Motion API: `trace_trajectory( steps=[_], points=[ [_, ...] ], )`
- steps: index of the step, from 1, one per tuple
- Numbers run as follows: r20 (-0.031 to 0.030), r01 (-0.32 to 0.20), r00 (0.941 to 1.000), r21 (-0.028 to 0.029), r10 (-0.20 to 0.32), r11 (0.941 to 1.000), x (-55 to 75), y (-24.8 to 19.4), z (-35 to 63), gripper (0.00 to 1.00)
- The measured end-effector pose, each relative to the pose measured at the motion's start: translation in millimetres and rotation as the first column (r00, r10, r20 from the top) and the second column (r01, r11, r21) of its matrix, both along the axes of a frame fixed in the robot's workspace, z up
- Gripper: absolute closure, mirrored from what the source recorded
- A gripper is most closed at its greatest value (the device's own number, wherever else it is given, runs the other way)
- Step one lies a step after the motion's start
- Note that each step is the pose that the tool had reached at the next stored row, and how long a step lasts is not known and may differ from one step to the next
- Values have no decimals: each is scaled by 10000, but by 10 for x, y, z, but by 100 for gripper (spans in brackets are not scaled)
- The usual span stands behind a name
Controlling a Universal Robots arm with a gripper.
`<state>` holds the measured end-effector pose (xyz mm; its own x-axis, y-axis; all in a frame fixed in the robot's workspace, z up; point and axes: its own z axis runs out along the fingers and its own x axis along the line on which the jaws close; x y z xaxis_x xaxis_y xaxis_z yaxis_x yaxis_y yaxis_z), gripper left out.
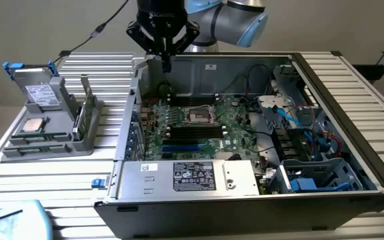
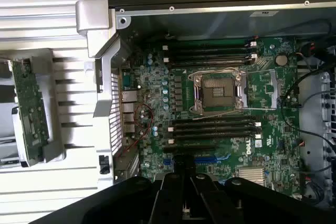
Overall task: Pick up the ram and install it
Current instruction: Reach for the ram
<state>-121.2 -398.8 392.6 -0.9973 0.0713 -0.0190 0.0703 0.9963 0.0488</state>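
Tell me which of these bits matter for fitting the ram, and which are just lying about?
For the job:
ram in the grey holder
memory slots on the motherboard
end effector above the case

Lying about:
silver processor chip
hard drive
broader green circuit card
power supply

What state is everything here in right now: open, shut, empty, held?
computer case: open, side cover off.
gripper: shut, holding nothing, over the motherboard.
ram: sitting in the grey holder, not picked up.
processor socket: empty.
memory slots: look empty.
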Motion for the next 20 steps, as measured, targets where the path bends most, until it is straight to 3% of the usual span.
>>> trace_trajectory(
  steps=[15,20],
  points=[
    [-1,2,10000,-1,-2,10000,-5,0,1,90],
    [-1,0,10000,-1,0,10000,-213,0,-3,90]
  ],
)
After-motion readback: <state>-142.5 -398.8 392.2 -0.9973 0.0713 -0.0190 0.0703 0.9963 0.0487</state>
